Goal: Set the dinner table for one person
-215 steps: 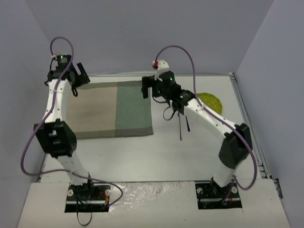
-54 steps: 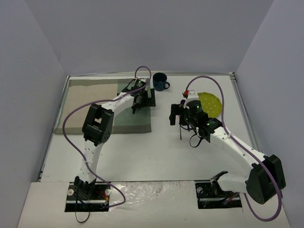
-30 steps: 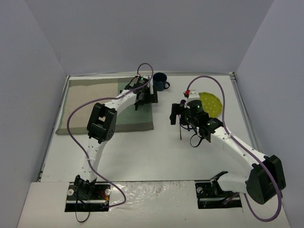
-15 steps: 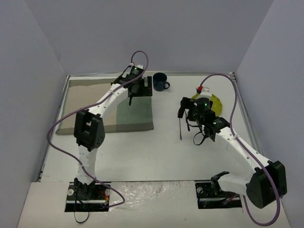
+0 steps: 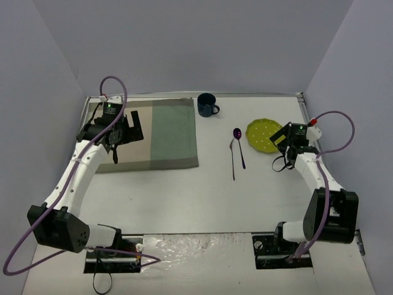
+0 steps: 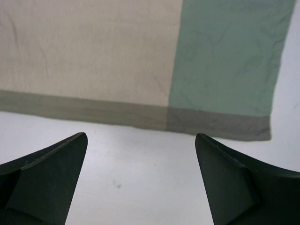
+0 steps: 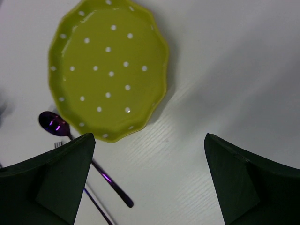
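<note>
The white dinner table [image 5: 202,196] holds a beige and green placemat [image 5: 147,135] at the back left. A dark blue mug [image 5: 207,105] stands beside its far right corner. A purple spoon [image 5: 239,144] and fork [image 5: 233,161] lie mid-table, with a green dotted plate [image 5: 263,135] to their right. My left gripper [image 5: 124,130] is open and empty above the placemat's beige part; the left wrist view shows the placemat's near edge [image 6: 140,112] ahead of its fingers [image 6: 47,183]. My right gripper [image 5: 284,137] is open and empty just right of the plate [image 7: 108,65].
The spoon [image 7: 54,123] and fork [image 7: 93,204] lie left of my right gripper in the right wrist view. The table's metal rim [image 5: 313,135] runs close behind the right arm. Grey walls enclose the table on three sides.
My left arm has swung left from the placemat's far right corner to over its beige part. My right arm has moved right, past the plate, uncovering the spoon.
</note>
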{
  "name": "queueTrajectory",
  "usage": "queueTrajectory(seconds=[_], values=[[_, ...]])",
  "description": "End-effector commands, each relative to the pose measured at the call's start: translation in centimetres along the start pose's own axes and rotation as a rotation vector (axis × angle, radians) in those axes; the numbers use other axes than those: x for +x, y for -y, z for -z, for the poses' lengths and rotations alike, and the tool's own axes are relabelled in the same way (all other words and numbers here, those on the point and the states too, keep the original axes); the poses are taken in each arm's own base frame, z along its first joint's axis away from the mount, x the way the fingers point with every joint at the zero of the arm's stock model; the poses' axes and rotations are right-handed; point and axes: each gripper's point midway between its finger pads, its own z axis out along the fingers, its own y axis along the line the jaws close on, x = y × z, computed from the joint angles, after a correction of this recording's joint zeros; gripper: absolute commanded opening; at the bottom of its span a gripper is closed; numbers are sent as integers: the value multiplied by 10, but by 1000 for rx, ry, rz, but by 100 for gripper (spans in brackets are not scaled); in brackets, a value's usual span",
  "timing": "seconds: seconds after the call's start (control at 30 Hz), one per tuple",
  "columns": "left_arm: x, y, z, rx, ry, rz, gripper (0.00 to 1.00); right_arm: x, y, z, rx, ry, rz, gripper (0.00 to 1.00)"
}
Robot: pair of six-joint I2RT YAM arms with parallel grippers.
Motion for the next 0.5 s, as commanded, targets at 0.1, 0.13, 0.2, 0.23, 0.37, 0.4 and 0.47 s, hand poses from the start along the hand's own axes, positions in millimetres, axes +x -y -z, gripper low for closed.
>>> queueTrajectory(seconds=[0.1,0.13,0.2,0.23,0.37,0.4,0.47], values=[[40,-31,-1,-20,-21,-14,97,-6,16,-38,122,-2,-77,98],[43,-33,-2,-21,-18,-9,97,-5,16,-43,129,-5,-70,97],[46,-37,-5,-22,-23,6,97,-4,16,-54,144,-11,-59,96],[46,-38,-5,-22,-24,9,97,-1,18,-59,154,-19,-55,96],[46,-50,-4,-49,-19,35,97,4,22,-79,188,-31,-43,93],[45,-51,-4,-47,-16,42,97,4,23,-83,191,-30,-37,91],[46,-51,-4,-41,-17,47,97,7,25,-90,206,-35,-30,88]])
